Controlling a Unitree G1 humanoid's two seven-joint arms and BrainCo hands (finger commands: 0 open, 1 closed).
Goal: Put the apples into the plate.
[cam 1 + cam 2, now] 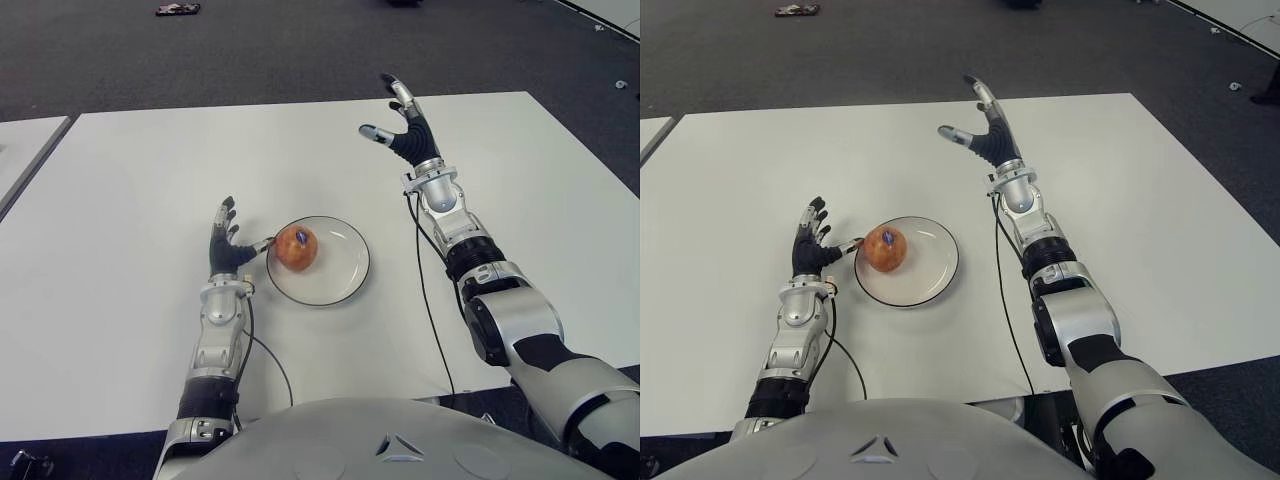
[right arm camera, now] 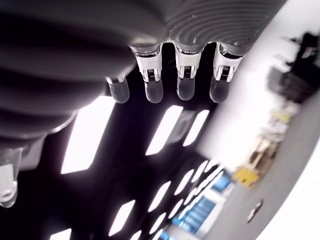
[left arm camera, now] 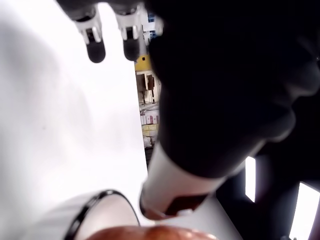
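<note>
One red-orange apple (image 1: 297, 248) with a small dark sticker lies in the white plate (image 1: 345, 270), toward the plate's left side. My left hand (image 1: 231, 238) is open just left of the plate, fingers spread, thumb tip close to the rim near the apple. It holds nothing. The apple's top edge (image 3: 155, 233) and the plate rim (image 3: 85, 212) show in the left wrist view. My right hand (image 1: 398, 118) is raised far back over the table, beyond and right of the plate, fingers spread and empty. I see no other apple.
The white table (image 1: 140, 180) spreads wide around the plate. A second table edge (image 1: 25, 150) lies at the far left. Dark floor (image 1: 300, 50) lies beyond, with a small dark object (image 1: 178, 9) on it. A black cable (image 1: 425, 290) trails along my right forearm.
</note>
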